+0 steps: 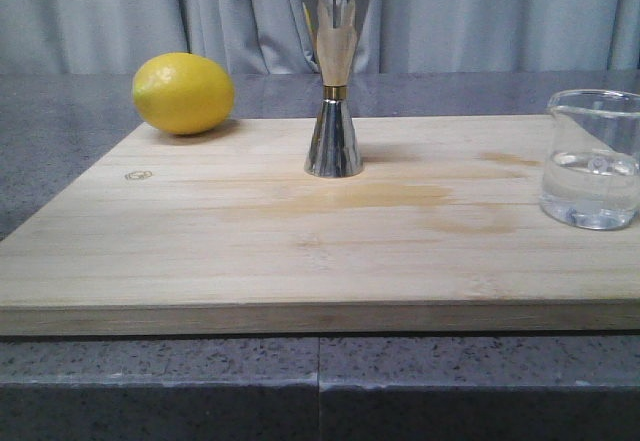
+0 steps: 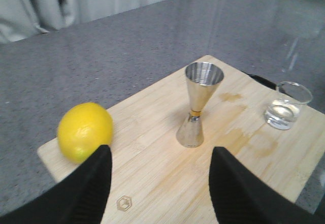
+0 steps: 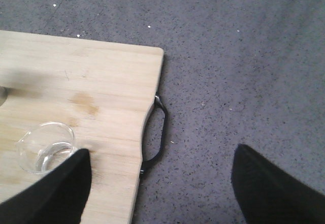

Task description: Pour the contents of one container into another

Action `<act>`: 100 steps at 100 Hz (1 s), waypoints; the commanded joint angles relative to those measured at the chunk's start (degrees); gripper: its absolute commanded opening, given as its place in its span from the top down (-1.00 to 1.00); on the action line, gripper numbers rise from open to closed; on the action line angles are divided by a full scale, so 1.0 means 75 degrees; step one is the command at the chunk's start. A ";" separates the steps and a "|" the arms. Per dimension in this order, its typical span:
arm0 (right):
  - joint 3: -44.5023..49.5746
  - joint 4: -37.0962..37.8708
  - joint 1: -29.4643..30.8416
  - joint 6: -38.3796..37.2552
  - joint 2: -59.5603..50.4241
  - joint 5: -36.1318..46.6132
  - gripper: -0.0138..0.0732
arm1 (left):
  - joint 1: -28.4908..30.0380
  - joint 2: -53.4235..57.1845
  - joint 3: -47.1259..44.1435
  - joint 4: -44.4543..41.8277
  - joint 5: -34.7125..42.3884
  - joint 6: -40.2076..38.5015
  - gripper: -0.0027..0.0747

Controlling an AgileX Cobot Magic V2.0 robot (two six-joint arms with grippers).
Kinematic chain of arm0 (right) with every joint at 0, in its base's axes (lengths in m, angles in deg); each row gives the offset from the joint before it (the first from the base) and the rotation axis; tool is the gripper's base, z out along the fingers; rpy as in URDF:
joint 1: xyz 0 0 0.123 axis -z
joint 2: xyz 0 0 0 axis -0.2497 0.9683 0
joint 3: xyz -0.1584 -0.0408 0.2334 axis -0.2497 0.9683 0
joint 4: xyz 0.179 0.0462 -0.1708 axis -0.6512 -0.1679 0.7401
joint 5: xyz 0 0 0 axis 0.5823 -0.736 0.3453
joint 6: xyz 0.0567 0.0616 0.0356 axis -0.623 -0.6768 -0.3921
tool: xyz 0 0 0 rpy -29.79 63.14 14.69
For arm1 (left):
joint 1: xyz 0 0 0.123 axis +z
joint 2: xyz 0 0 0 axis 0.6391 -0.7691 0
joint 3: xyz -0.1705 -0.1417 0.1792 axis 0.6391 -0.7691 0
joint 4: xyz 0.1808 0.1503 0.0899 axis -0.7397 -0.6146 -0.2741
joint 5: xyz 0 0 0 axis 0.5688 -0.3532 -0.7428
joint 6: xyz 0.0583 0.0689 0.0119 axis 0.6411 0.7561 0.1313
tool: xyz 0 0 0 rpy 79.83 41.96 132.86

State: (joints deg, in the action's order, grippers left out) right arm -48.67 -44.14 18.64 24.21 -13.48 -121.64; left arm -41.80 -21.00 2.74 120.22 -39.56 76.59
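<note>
Black left tool (image 2: 160, 183) partly open, empty; right tool (image 3: 160, 183) spread wide, empty, above board (image 3: 101, 87).

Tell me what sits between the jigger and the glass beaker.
Nothing: only stained bare board lies between jigger and beaker, per front view.

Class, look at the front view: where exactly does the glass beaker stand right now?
The glass beaker stands upright at the far right edge of the cutting board, well to the right of the steel jigger, holding a little clear liquid.
</note>
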 commanded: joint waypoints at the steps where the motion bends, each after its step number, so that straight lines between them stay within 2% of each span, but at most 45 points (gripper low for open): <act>1: -0.0272 -0.0108 0.0006 0.0094 0.0078 0.0603 -0.52 | -0.0084 -0.0543 0.0247 0.1286 -0.0305 0.1237 -0.07; 24: -0.0272 -0.0125 0.0006 0.0094 0.0078 0.0603 -0.52 | -0.0854 -0.1859 0.0247 0.2429 -0.0446 0.3424 -0.06; 43: -0.0272 -0.0139 0.0006 0.0094 0.0078 0.0603 -0.52 | -0.1549 -0.2836 0.0247 0.3354 -0.0433 0.4781 -0.07; 79: -0.0272 -0.0157 0.0006 0.0094 0.0078 0.0603 -0.52 | -0.2337 -0.4331 0.0247 0.4843 -0.0450 0.6477 -0.07; 100: -0.0272 -0.0170 0.0006 0.0094 0.0078 0.0603 -0.52 | -0.2664 -0.4925 0.0504 0.4858 -0.0632 0.6989 -0.06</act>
State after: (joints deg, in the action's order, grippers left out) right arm -48.67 -44.67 18.64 24.35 -13.48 -121.41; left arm -60.50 -58.21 3.84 151.73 -40.56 127.83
